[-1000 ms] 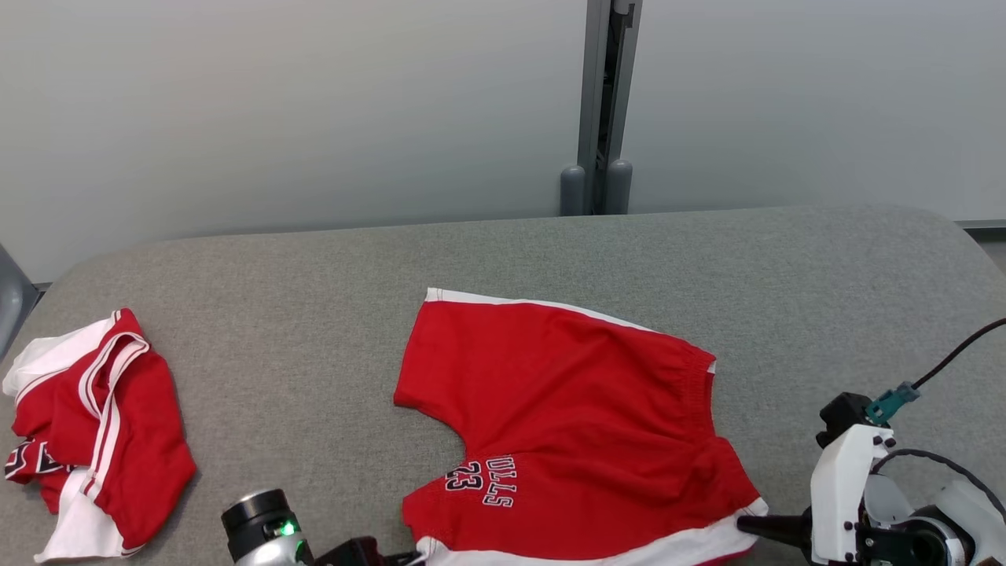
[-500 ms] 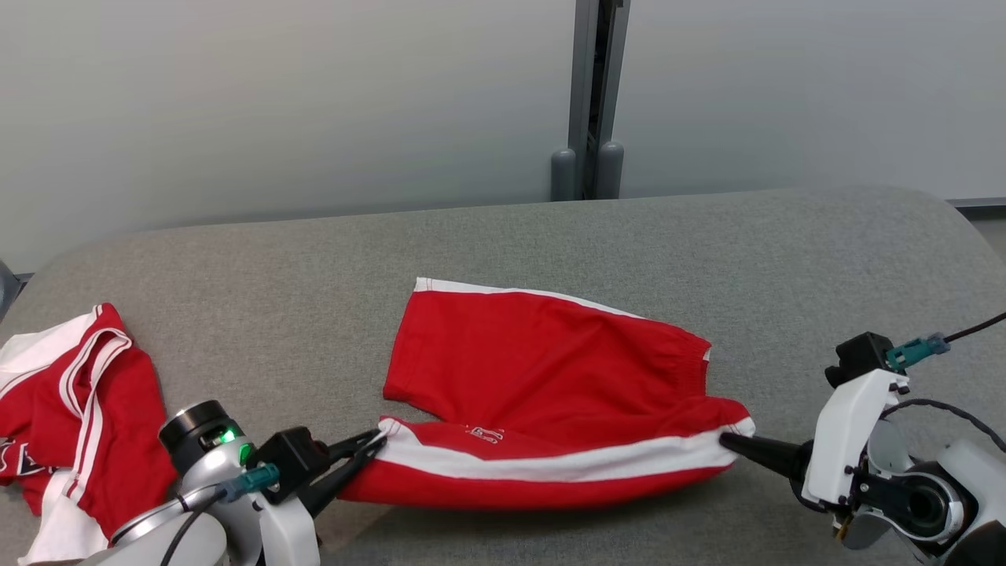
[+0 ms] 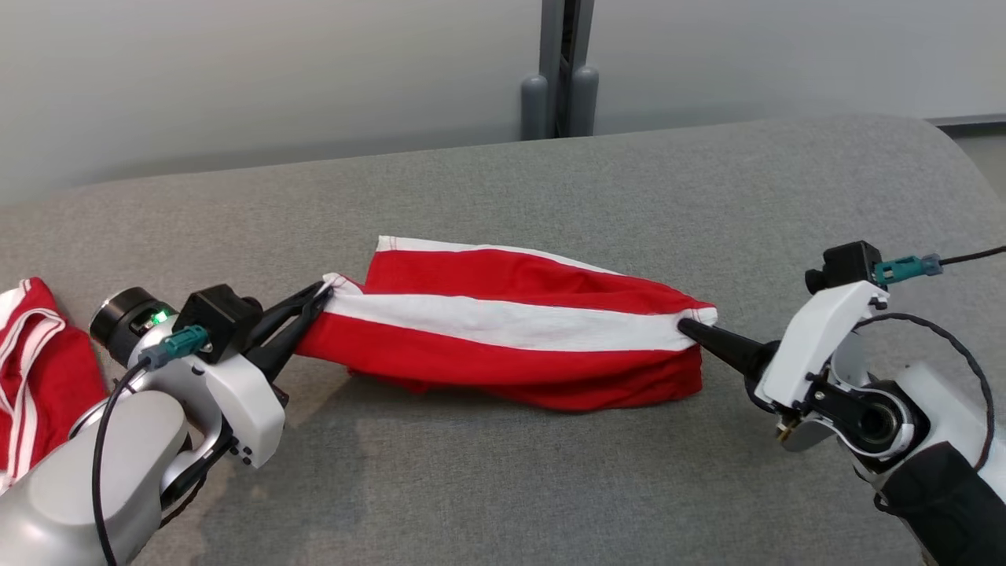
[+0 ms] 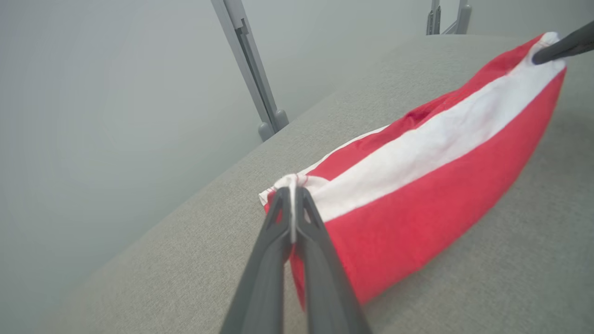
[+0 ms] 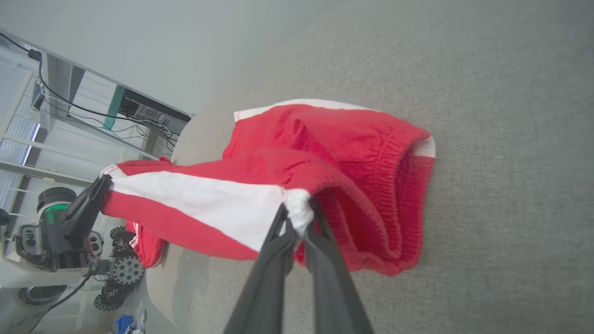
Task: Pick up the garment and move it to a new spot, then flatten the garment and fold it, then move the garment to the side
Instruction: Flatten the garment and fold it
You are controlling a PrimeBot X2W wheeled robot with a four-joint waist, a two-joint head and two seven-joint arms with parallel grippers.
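While our left gripper (image 3: 321,294) and right gripper (image 3: 687,325) each clamp a white-banded corner, we hold the red shorts (image 3: 503,368) stretched mid-frame.

The garment (image 3: 503,369) is soft knit cloth, matt red with a faint nap. Its broad white band (image 3: 503,322) is the same dull fabric. The waistband (image 5: 390,195) at its three o'clock end is puckered and ribbed by elastic. The table (image 3: 629,487) has a grey woven covering, matt and slightly coarse. The jaws on both arms look like smooth dark plastic with a low sheen. The wrist housing (image 3: 236,401) is glossy white plastic and the left forearm (image 3: 94,472) is a satin silver-grey shell. At nine o'clock a second garment (image 3: 39,369) shows the same matt cloth. At twelve o'clock the post (image 3: 559,63) looks like painted grey metal against a smooth matt wall (image 3: 236,79).
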